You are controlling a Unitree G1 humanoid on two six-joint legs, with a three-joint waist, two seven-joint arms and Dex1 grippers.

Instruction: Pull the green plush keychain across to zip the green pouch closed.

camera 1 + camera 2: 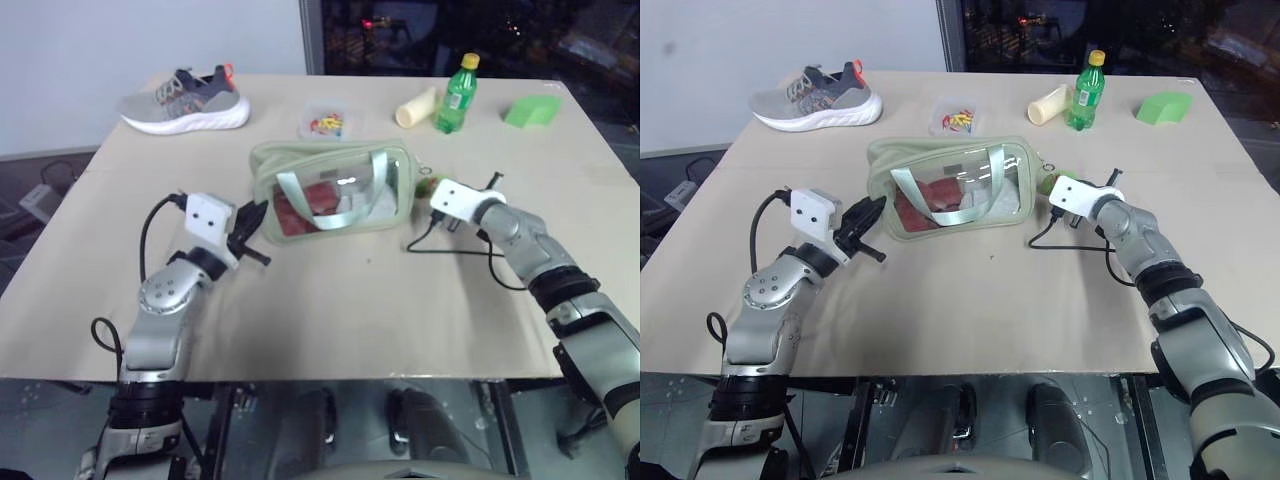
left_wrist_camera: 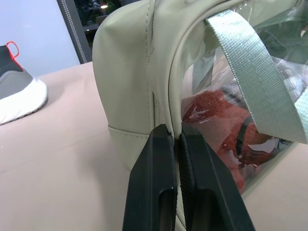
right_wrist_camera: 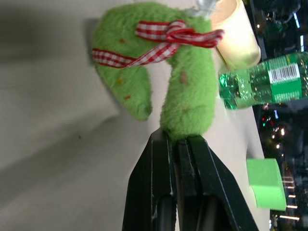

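Right now the pale sage-green fabric pouch with its clear plastic window (image 1: 330,190) lies near the middle of the beige desk (image 1: 330,310), strap handles draped across the window and something red showing inside. At its right end sits the lime-green fuzzy plush keychain tied with a red checked ribbon (image 3: 163,72). The right gripper (image 3: 179,139) reaches in low from the right, forearm stretched forward across the desk, its black fingers (image 3: 207,178) clenched on the lower end of the plush. The left gripper (image 2: 175,137) comes in from the other side, elbow bent and wrist roughly level, fingers pinched shut against the pouch's left end, apparently on its seam. Farther back stand a grey sneaker (image 1: 185,100), a small clear box of colourful bits (image 1: 325,122), a green plastic bottle (image 1: 456,97), a cream cylinder (image 1: 415,106) and a bright green wedge block (image 1: 532,110).
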